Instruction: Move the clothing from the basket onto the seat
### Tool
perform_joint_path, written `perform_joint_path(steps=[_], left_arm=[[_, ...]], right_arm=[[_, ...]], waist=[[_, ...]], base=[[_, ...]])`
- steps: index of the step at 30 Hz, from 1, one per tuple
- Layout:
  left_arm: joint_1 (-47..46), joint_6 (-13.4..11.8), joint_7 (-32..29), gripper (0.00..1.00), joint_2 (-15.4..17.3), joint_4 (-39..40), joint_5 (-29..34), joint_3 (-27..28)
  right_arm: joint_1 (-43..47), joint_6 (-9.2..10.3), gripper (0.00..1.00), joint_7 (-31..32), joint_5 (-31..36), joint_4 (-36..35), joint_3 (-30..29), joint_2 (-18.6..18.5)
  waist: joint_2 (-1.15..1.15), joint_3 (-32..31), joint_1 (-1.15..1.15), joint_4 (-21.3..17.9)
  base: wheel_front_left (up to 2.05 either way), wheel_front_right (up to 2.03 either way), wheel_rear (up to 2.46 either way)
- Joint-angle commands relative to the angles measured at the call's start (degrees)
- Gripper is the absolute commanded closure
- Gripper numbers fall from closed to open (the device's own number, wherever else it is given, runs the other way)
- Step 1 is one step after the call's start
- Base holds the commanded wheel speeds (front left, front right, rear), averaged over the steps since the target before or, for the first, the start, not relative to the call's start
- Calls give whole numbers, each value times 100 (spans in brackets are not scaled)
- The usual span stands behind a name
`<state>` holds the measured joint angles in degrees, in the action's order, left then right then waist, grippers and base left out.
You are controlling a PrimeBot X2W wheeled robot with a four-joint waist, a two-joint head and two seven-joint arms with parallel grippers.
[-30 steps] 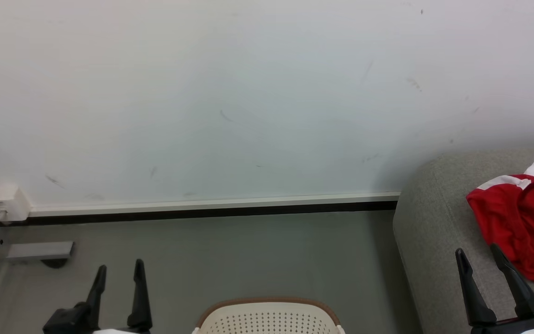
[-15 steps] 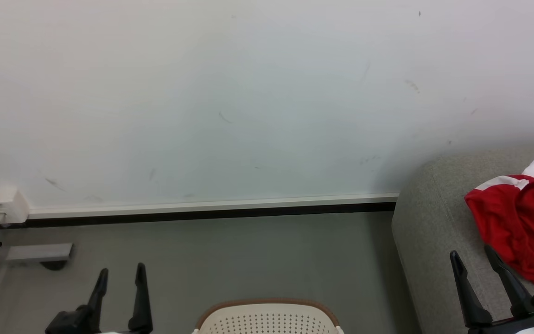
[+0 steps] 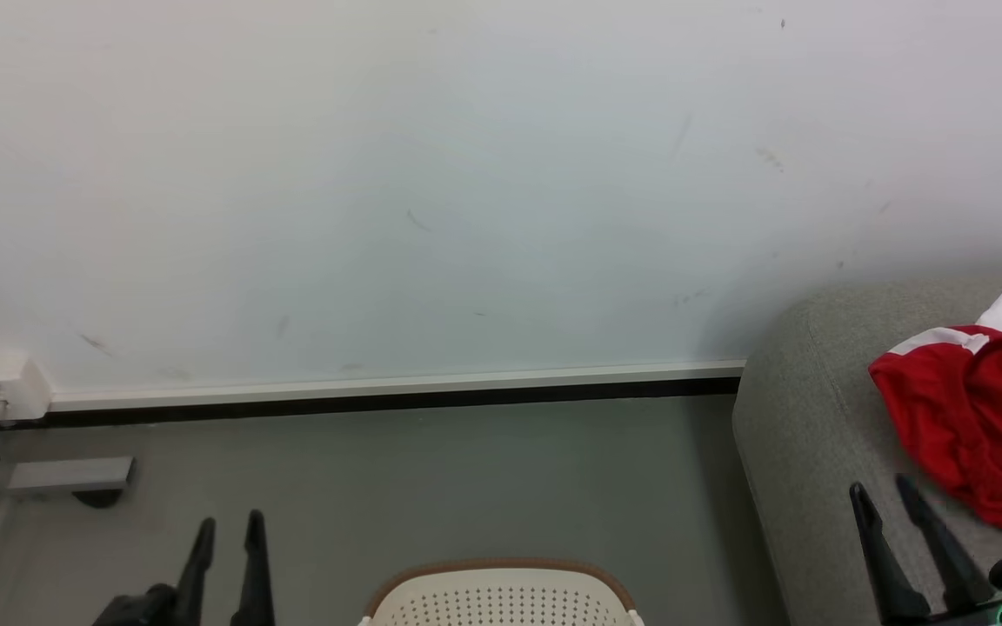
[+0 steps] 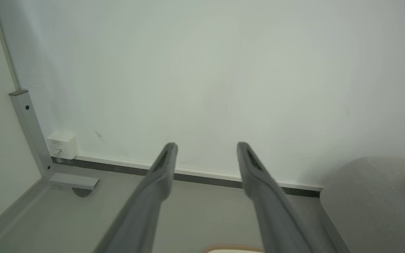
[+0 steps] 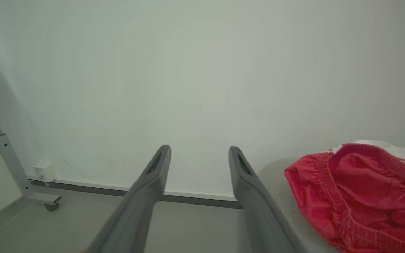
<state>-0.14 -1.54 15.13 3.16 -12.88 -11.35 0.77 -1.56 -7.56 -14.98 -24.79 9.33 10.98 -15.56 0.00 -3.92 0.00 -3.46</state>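
The right hand (image 3: 879, 487) and left hand (image 3: 231, 520) have both sunk lower and nearer the robot over the last second. Each has its fingers apart, holding and touching nothing. Just right of the right hand, the clothing (image 3: 971, 417) lies crumpled on the seat (image 3: 814, 391), so the transfer looks finished. The basket (image 3: 501, 596) sits near, centre, its inside hidden.

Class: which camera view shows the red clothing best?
The right wrist view: the clothing is near and large, its elastic hem plain. The head view shows it smaller on the seat; the left wrist view, a red sliver.
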Motion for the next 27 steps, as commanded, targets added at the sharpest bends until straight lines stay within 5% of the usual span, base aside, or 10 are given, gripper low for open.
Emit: perform_joint_path(steps=[1,27], left_arm=[[10,2,-9,100,-11,-35,-13,11],[-149,264,-636,100,-40,-152,-2336,177]], right_arm=[[25,0,100,8,-13,21,5,17],[-74,2,100,603,-1987,232,-449,400]], waist=[[0,0,0,0],[0,72,0,63]], base=[[0,0,0],[0,0,0]])
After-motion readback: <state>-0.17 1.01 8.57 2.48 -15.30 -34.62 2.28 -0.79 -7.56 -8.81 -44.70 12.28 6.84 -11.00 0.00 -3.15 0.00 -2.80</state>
